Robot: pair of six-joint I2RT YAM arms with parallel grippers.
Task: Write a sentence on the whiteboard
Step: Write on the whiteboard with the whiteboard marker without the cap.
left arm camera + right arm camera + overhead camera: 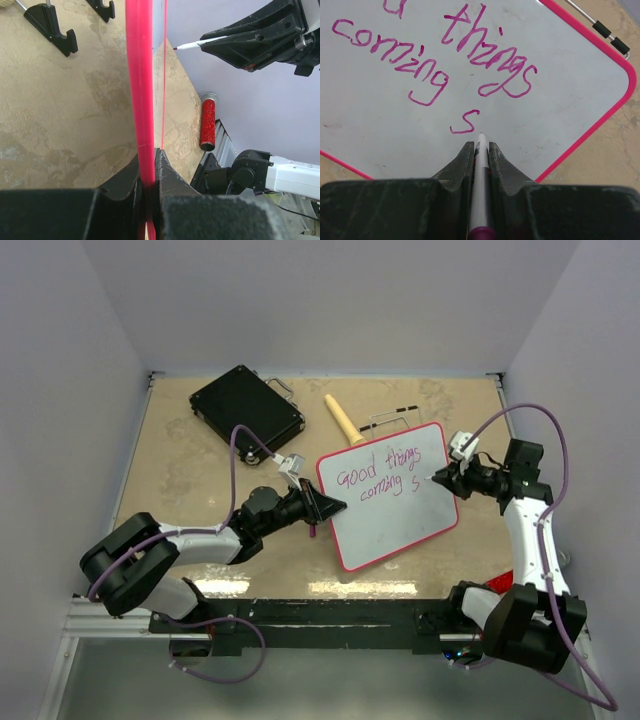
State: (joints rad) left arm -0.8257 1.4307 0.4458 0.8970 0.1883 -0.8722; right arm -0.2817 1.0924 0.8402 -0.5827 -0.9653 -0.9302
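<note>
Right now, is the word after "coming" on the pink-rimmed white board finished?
No, only a lone pink "s" follows it on the board.

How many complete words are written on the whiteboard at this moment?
3. "Good" is on the whiteboard's first line, "things" is to its right, and "coming" is on the second line. After it stands a single "s", not yet a word.

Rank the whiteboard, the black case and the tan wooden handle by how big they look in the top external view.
1. whiteboard, largest
2. black case, somewhat smaller
3. tan wooden handle, clearly smallest
</note>
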